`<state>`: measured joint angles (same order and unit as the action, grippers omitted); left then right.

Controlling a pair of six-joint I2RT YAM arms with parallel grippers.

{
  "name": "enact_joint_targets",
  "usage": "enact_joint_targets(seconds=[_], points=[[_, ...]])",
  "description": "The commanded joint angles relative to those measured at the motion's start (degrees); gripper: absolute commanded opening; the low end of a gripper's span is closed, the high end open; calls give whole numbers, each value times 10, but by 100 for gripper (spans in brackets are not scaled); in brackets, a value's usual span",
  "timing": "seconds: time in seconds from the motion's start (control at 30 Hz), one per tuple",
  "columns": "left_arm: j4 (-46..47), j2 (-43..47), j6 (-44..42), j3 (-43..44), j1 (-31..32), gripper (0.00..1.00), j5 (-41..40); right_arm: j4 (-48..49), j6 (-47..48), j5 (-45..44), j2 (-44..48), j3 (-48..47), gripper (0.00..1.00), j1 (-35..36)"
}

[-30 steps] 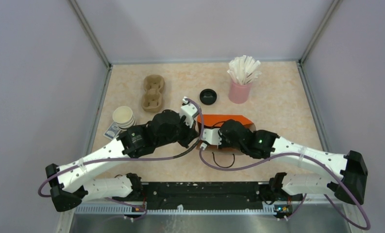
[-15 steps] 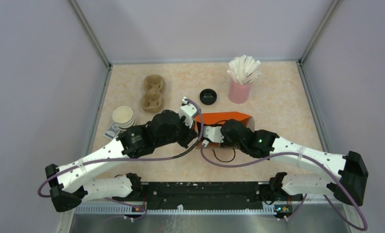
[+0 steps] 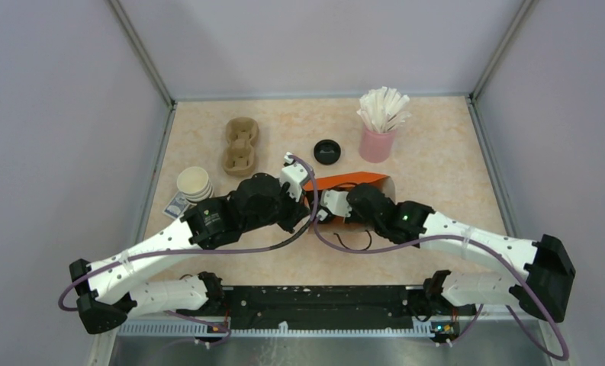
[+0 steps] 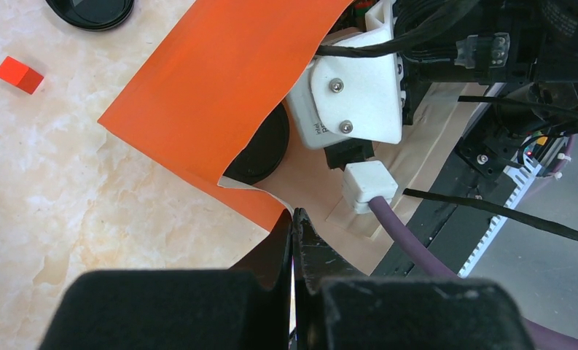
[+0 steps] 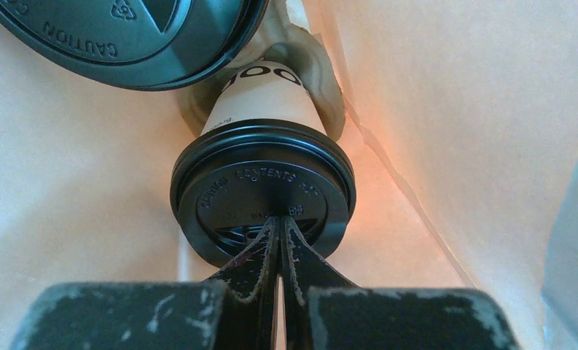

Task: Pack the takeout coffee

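Observation:
The orange bag lies between my two wrists in the top view. My left gripper is shut on the bag's open edge. The right arm reaches into the bag's mouth. Inside, the takeout coffee, a tan cup with a black lid, sits in a pulp holder. My right gripper is shut, its tips resting against the lid with nothing between them. A second black lid shows at the upper left inside the bag.
A pulp cup carrier and a stack of cream cups stand at the left. A loose black lid and the pink cup of straws are behind the bag. A small red block lies on the table.
The right wrist has moved slightly away, and the bag has shifted slightly left and away with it. Both grippers stayed shut.

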<state>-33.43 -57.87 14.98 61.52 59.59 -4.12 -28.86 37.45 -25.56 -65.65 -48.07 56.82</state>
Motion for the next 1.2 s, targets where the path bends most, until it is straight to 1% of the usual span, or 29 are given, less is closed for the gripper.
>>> enact_joint_targets(seconds=[0.0, 0.57, 0.73, 0.83, 0.97, 1.17], points=[[21, 13, -5, -2, -2, 0, 6, 16, -15, -6, -8, -10, 0, -9], [22, 12, -11, -2, -2, 0, -1, 10, -15, 69, 50, -22, 0, -9], [23, 8, -11, 0, -2, 0, 1, 42, -5, 84, 49, -14, 0, -9], [22, 7, -12, 2, -2, 0, 2, 66, 6, 77, 29, -7, 0, -9], [18, 3, -13, 9, -2, 0, -3, 77, -4, 82, 26, -14, 0, -9], [17, 1, -6, 19, -2, 0, -7, 26, -10, 98, 52, -56, 0, -9]])
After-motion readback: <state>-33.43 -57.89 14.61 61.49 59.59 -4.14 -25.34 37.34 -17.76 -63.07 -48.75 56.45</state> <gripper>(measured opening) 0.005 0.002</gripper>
